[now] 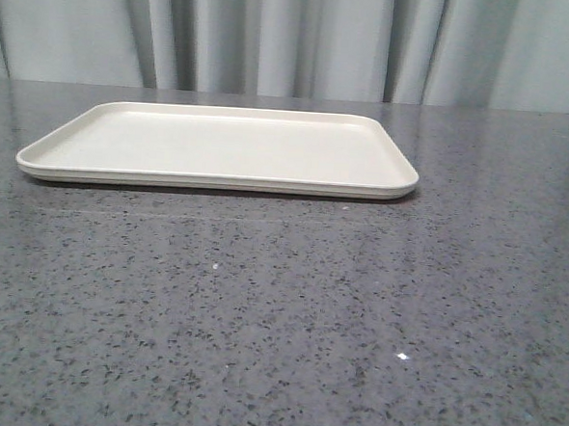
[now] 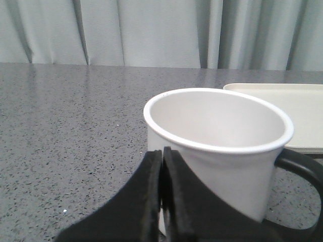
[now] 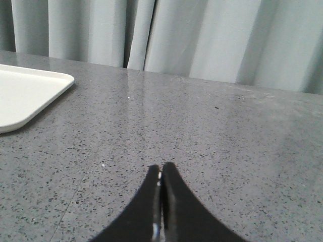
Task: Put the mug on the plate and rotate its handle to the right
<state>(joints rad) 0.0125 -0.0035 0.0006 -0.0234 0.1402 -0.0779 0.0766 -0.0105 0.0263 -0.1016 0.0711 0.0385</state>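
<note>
Before the plate (image 2: 298,113), mug (image 2: 217,146), grey table (image 1: 277,338)

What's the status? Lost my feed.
Both end effectors shut, empty. White black-handled mug on grey table, off cream rectangular plate. Plate bare, nothing blocking.

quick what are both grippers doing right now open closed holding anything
Left gripper: closed, empty; the mug stands just beyond its tips, not held.
Right gripper: closed, empty, over bare table.

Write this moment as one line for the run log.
mug: on table, off plate | plate: empty | left gripper: shut, by mug | right gripper: shut, holding nothing
</note>
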